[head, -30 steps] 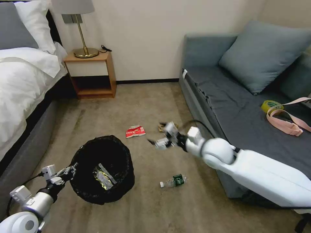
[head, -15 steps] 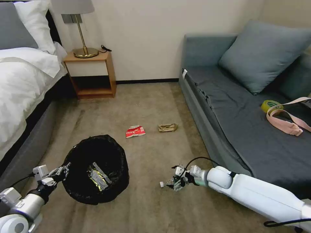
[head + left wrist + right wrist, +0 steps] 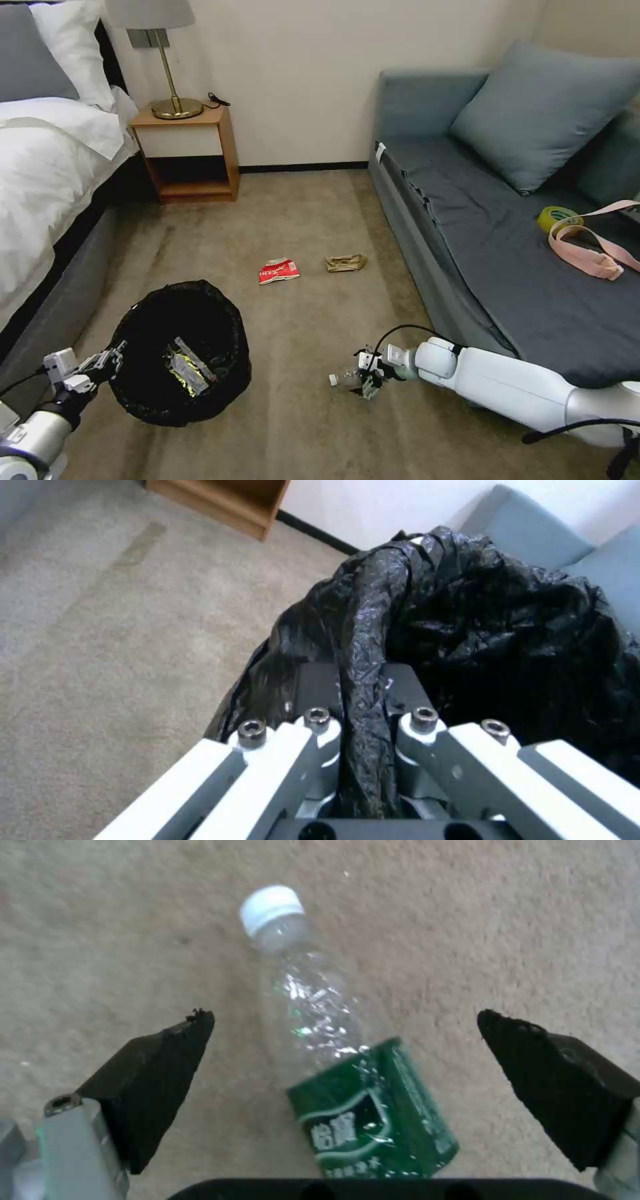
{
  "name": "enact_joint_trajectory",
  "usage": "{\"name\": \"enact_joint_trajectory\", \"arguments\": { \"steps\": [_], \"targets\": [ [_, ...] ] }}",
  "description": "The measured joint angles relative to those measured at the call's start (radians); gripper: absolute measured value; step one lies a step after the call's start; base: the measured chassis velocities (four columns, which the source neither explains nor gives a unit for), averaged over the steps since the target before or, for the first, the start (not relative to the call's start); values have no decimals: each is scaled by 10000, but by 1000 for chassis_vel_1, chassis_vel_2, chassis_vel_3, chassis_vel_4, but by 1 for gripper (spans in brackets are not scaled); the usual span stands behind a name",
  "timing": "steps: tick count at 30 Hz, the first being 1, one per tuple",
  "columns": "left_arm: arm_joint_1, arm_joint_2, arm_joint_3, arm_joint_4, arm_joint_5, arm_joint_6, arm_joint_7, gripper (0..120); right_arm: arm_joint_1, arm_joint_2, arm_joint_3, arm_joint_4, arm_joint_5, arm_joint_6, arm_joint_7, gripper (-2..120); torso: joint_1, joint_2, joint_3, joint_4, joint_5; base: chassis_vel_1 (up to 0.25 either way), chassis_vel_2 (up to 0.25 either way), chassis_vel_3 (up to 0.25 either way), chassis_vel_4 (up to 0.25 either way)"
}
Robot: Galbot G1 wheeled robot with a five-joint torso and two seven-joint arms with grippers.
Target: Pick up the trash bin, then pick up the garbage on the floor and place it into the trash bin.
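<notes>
Right gripper (image 3: 365, 383) has dropped lower over the bottle (image 3: 333, 1050), fingers spread wide either side of it. Left gripper (image 3: 363, 700) stays clamped on the bin (image 3: 180, 353) rim, foil wrapper (image 3: 187, 370) inside.

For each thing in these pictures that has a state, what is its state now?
Trash bin: lifted, tilted, gold-yellow foil wrapper inside.
Left hand: shut on the bin's bagged rim.
Right hand: open, fingers either side of the bottle.
Bottle: lying on the carpet, capped, not gripped.
Red-white snack packet: on the carpet.
Crumpled brown paper: on the carpet.

Head camera looks down across carpet (image 3: 300, 220); right wrist camera sits close above it.
</notes>
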Motion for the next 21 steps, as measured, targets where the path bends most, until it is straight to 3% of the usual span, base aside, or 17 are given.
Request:
{"name": "enact_joint_trajectory", "arguments": {
  "steps": [19, 21],
  "targets": [
    [-261, 131, -176, 329, -233, -3, -54, 4, 112, 1261, -531, -2385, 215, 605, -671, 100, 0, 1, 0, 0, 0, 0, 0, 0, 0],
    [-273, 155, -191, 368, -260, -3, -53, 4, 102, 1315, -524, -2531, 204, 667, -833, 92, 0, 0, 0, 0, 1, 0, 0, 0, 0]
  ]
}}
